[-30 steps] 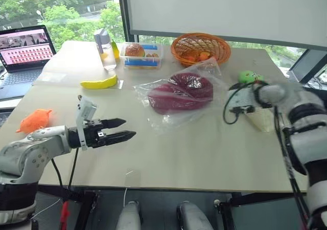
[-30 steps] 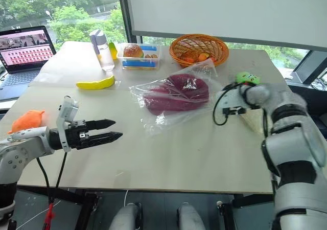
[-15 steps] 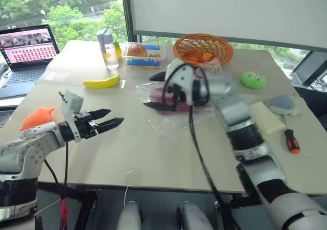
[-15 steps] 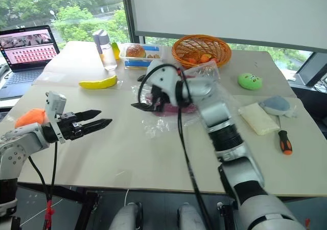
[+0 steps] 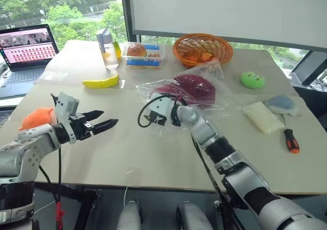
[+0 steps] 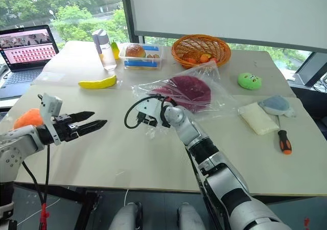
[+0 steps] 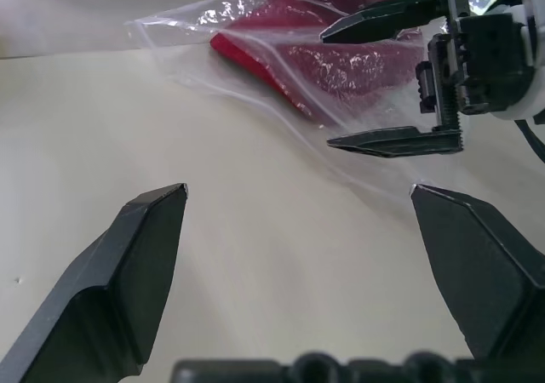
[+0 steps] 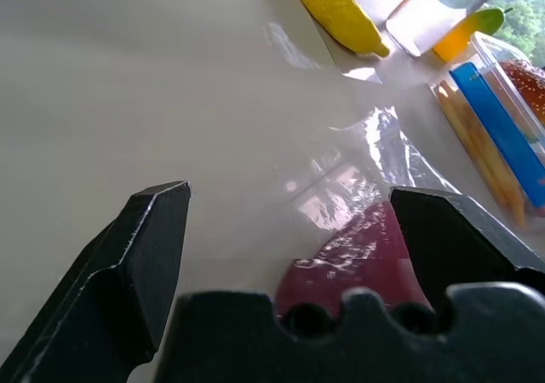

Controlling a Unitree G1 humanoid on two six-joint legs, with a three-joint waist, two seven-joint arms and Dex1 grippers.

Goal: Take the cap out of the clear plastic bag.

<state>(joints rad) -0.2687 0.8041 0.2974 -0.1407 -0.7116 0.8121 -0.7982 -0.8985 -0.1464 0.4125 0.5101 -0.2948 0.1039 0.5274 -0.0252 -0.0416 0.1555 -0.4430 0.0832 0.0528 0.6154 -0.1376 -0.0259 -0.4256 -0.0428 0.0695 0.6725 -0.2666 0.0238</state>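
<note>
The cap (image 5: 193, 87) lies inside the clear plastic bag (image 5: 168, 89) on the table (image 5: 153, 148), in front of the orange basket (image 5: 202, 48). The right gripper (image 7: 387, 77) sits at the bag's near-left edge, on the side away from the basket; its fingers (image 7: 393, 140) straddle the film there, one over the bag, one low by the tabletop. Jaws wide apart, nothing clamped between them. Can't tell if the fingertips actually touch the plastic. In the right wrist view the maroon fabric (image 8: 358, 260) shows between the two fingers, close ahead, with wrinkled film over it.

The left gripper (image 5: 102, 122) hangs over bare table well to the left of the bag, much farther from the basket, pointing toward the bag. Jaws spread wide, empty, touching nothing.

Hard to read: cap's brim and front mark are not made out through the glare and wrinkles; the bag's mouth can't be located. From the head views the right wrist body and cable cover the bag's near-left corner, so the contact spot is hidden there. Bag's far corner reaches up close to the basket; touching or not is unclear.

Left of the basket: clear food box (image 5: 143, 54), bottle (image 5: 106, 48), banana (image 5: 101, 82). Orange plush (image 5: 34, 118) is just behind the left arm.
</note>
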